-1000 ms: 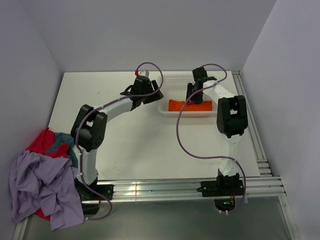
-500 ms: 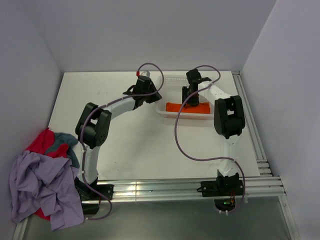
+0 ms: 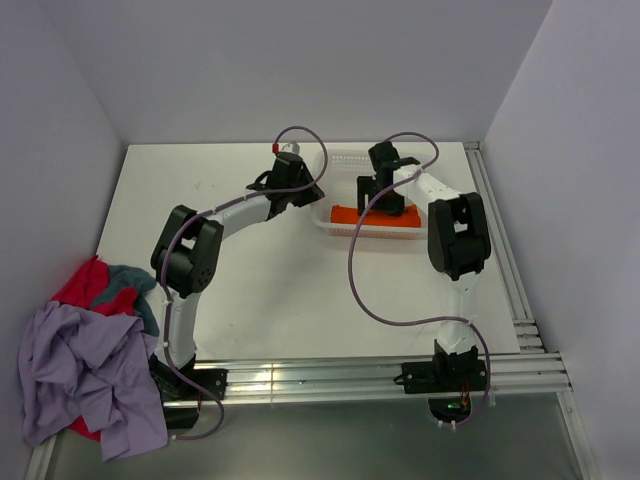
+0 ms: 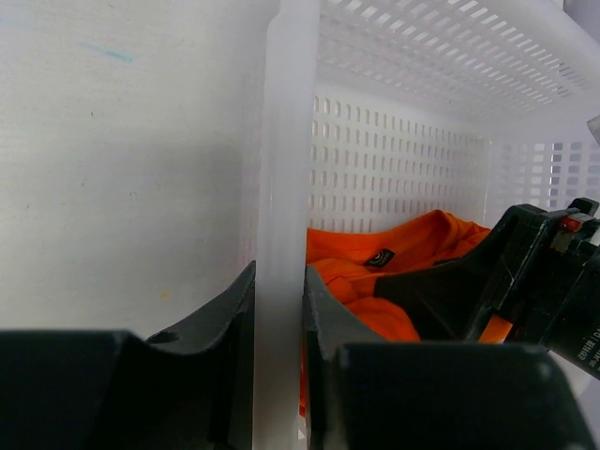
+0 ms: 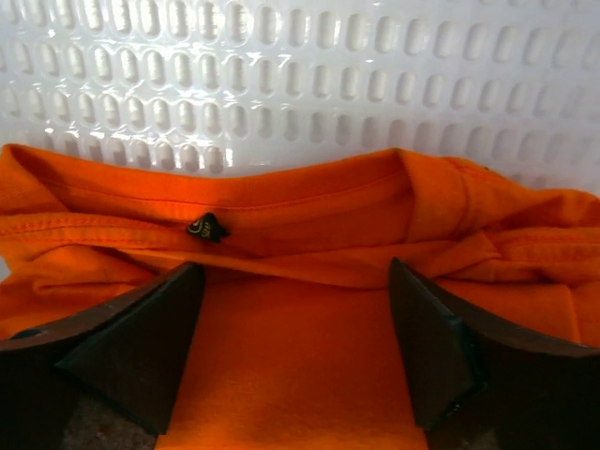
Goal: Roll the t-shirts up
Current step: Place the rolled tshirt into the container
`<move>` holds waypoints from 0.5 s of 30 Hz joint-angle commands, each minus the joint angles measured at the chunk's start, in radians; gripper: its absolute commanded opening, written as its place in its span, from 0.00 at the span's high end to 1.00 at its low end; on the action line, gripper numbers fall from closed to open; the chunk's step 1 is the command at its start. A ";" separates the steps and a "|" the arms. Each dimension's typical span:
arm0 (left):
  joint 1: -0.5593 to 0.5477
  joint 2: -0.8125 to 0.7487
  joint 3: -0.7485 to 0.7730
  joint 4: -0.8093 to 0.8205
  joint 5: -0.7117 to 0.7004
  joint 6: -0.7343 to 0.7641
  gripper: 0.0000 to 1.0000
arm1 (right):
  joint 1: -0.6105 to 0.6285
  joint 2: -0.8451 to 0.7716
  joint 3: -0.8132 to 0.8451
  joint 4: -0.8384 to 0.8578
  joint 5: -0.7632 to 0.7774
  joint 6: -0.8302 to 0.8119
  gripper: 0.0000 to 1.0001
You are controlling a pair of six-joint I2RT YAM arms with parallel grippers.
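A rolled bright orange t-shirt (image 3: pixel 350 214) lies in a white perforated basket (image 3: pixel 345 158) at the back of the table. My right gripper (image 3: pixel 385 200) is down in the basket, open, with its fingers over the orange t-shirt (image 5: pixel 291 216); in the right wrist view the gripper (image 5: pixel 295 272) shows a wide gap. My left gripper (image 3: pixel 307 195) is shut on the basket's left wall (image 4: pixel 281 141), one finger inside and one outside (image 4: pixel 279 281). The orange t-shirt (image 4: pixel 356 272) shows behind that wall. Lavender (image 3: pixel 80 370), red (image 3: pixel 90 285) and grey-teal (image 3: pixel 130 275) t-shirts lie heaped at the near left.
White walls enclose the table on the left, back and right. An aluminium rail (image 3: pixel 350 375) with both arm bases runs along the near edge. A rail track (image 3: pixel 505 260) runs along the right side. Purple cables loop above both arms.
The basket with the orange t-shirt has shifted a little to the left, held by my left gripper. My right gripper has moved sideways over the shirt.
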 commanded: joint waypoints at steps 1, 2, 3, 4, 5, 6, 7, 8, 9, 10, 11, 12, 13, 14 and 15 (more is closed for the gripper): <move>-0.003 0.016 0.043 0.032 -0.063 -0.062 1.00 | 0.005 -0.078 0.028 -0.069 0.064 0.048 0.12; -0.003 0.020 0.049 0.032 -0.063 -0.065 1.00 | -0.001 -0.098 0.033 -0.058 0.078 0.062 0.10; -0.003 0.025 0.057 0.037 -0.061 -0.066 1.00 | -0.012 -0.142 0.031 -0.031 0.084 0.080 0.08; -0.003 0.033 0.062 0.038 -0.061 -0.071 1.00 | -0.021 -0.169 0.027 -0.017 0.102 0.089 0.05; -0.003 0.037 0.065 0.043 -0.060 -0.080 1.00 | -0.028 -0.196 0.026 -0.006 0.113 0.103 0.03; -0.003 0.042 0.072 0.055 -0.054 -0.086 1.00 | -0.032 -0.222 0.028 0.005 0.121 0.102 0.02; -0.003 0.057 0.077 0.064 -0.046 -0.092 1.00 | -0.038 -0.280 0.028 0.022 0.127 0.105 0.02; -0.003 0.066 0.085 0.070 -0.042 -0.108 1.00 | -0.041 -0.314 0.017 0.032 0.144 0.108 0.01; -0.004 0.076 0.101 0.075 -0.038 -0.117 1.00 | -0.041 -0.391 0.004 0.048 0.152 0.111 0.01; -0.006 0.096 0.111 0.087 -0.038 -0.125 1.00 | -0.040 -0.434 -0.044 0.090 0.161 0.120 0.00; -0.010 0.108 0.126 0.087 -0.040 -0.134 1.00 | -0.041 -0.480 -0.074 0.123 0.164 0.135 0.00; -0.015 0.122 0.169 0.087 -0.046 -0.135 1.00 | -0.041 -0.565 -0.108 0.187 0.158 0.143 0.00; -0.023 0.157 0.195 0.078 -0.055 -0.132 1.00 | -0.041 -0.607 -0.140 0.216 0.150 0.149 0.00; -0.036 0.177 0.227 0.064 -0.058 -0.132 1.00 | -0.041 -0.644 -0.197 0.244 0.132 0.163 0.00; -0.041 0.201 0.302 0.052 -0.061 -0.132 1.00 | -0.041 -0.702 -0.222 0.266 0.118 0.170 0.00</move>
